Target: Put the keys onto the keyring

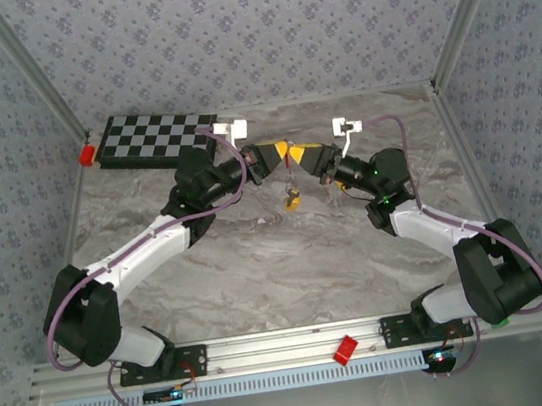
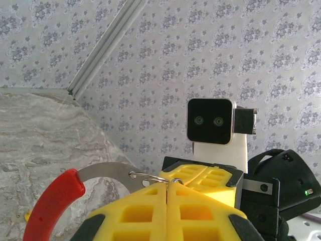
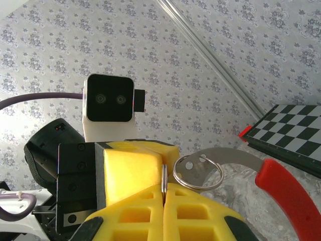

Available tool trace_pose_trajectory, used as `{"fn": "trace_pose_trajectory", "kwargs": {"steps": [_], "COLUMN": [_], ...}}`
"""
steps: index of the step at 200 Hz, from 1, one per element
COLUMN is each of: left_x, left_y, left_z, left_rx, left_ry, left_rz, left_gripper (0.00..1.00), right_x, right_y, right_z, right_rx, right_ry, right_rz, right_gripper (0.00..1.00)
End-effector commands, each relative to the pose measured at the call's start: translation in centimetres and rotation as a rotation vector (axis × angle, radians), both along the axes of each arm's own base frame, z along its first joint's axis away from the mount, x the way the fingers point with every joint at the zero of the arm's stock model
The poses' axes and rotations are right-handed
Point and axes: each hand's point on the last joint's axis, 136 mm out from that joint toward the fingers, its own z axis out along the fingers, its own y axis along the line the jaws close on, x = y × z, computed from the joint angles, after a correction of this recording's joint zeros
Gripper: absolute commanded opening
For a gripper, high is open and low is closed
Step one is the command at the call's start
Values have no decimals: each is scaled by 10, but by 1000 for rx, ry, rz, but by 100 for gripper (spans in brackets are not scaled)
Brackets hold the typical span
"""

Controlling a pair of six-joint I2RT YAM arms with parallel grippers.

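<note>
- Left gripper (image 2: 166,190) pinched shut on the keyring (image 2: 107,171) (its red-sleeved arc juts sideways), just right of the checkerboard (image 1: 156,138).
- Right gripper (image 3: 164,193) closed, farther right of it.
- Keys (image 1: 292,198) dangle beneath.

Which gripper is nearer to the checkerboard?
Left. The left gripper is just right of the checkerboard, close to its near right corner. The right gripper is farther right, beyond the left one and facing it tip to tip.
</note>
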Motion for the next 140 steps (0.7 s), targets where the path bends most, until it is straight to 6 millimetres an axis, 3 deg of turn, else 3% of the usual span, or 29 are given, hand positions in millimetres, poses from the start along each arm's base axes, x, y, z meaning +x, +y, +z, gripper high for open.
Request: {"fn": "trace_pose_trajectory", "kwargs": {"steps": [1, 54, 80, 140], "left_x": [-16, -9, -9, -4], "left_y": [-9, 1, 4, 10], "left_z": [5, 3, 3, 4], "left_rx": [22, 109, 143, 164], "left_ry": [-46, -97, -122, -133], "left_rz": [-56, -23, -37, -41], "left_gripper": [0, 0, 0, 0], "right_x": [-7, -1, -1, 2], "right_y": [-1, -16, -23, -20], "right_z": [9, -7, -11, -19], "right_rx": [6, -74, -142, -200], "right_ry": [-44, -20, -32, -21], "right_rz": [11, -70, -117, -97], "right_gripper": [13, 33, 35, 35]}}
